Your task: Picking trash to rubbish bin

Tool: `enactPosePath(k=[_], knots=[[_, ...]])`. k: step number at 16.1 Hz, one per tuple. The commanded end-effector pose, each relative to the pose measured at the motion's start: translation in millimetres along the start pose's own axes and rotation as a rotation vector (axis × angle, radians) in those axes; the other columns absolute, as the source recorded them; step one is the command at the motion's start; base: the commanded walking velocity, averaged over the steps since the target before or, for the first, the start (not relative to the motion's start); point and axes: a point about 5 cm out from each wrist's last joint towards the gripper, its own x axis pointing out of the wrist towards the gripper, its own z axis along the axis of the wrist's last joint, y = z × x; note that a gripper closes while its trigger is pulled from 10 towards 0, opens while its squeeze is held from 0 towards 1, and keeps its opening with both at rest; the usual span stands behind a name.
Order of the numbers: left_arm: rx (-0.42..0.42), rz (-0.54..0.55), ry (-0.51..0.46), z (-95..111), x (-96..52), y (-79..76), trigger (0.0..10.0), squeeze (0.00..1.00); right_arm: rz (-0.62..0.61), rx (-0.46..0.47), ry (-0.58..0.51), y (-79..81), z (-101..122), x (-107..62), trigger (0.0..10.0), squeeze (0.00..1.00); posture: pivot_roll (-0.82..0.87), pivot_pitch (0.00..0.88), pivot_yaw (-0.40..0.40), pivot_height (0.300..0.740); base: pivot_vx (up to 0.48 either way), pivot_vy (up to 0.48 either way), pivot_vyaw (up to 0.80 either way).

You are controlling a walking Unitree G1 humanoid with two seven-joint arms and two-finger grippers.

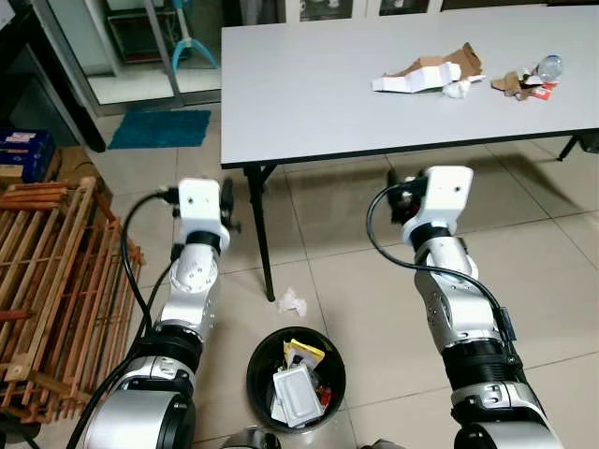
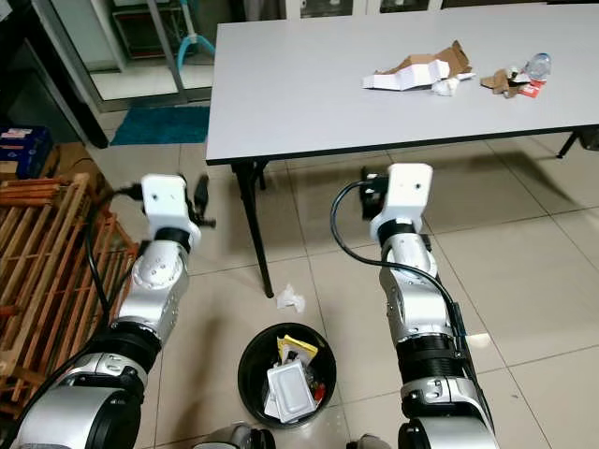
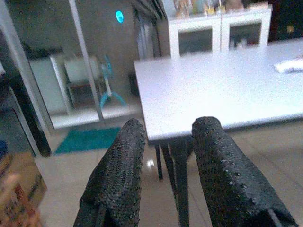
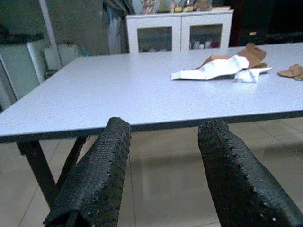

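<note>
On the grey table (image 1: 309, 94), trash lies at the far right: a torn white and brown carton (image 1: 426, 73), a crumpled white paper (image 1: 457, 89), brown card scraps (image 1: 510, 84) and a clear bottle (image 1: 549, 67). A crumpled tissue (image 1: 292, 301) lies on the tiles by the table leg. The black bin (image 1: 251, 374) stands at my feet with packaging inside. Both arms are raised short of the table's front edge. My left gripper (image 3: 165, 161) is open and holds nothing, pointing at the table's corner. My right gripper (image 4: 163, 165) is open too, facing the carton (image 4: 215, 68) from in front of the edge.
A wooden slatted rack (image 1: 47, 281) stands close on my left, with blue boxes (image 1: 23, 154) behind it. A teal mat (image 1: 159, 129) lies before the glass door. The table leg (image 1: 262, 234) stands between my arms. A white cabinet (image 4: 180, 33) stands behind the table.
</note>
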Motion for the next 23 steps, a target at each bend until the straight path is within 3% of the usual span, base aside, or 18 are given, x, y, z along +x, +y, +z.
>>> enactPosePath(k=[1, 3, 5, 10, 23], knots=[[0.002, 0.024, -0.056, 9, 0.0, 2.0, 10.0, 0.0, -0.027, 0.025, -0.085, -0.1, 14, 2.0, 10.0, 0.0, -0.01, 0.038, 0.061, 0.72, 0.0, 0.0, 0.0], [-0.01, 0.008, -0.102, 17, -2.7, -5.9, 10.0, 0.0, -0.036, 0.057, -0.161, 0.9, 24, 1.6, 10.0, 0.0, 0.0, 0.033, 0.063, 0.72, 0.0, 0.0, 0.0], [-0.016, 0.004, -0.078, 12, -6.3, -11.0, 10.0, 0.0, -0.014, 0.071, -0.188, 5.6, 28, 1.8, 10.0, 0.0, -0.01, 0.026, 0.064, 0.72, 0.0, 0.0, 0.0], [-0.016, -0.013, -0.041, 7, -11.6, -18.5, 10.0, 0.0, 0.028, 0.08, -0.174, 17.2, 21, 0.6, 10.0, 0.0, 0.0, 0.013, 0.063, 0.72, 0.0, 0.0, 0.0], [-0.012, -0.046, -0.015, 5, -13.4, -23.3, 10.0, 0.0, 0.068, 0.065, -0.108, 27.4, 7, -3.2, 10.0, 0.0, -0.01, 0.0, 0.077, 0.72, 0.0, -0.392, 0.0]])
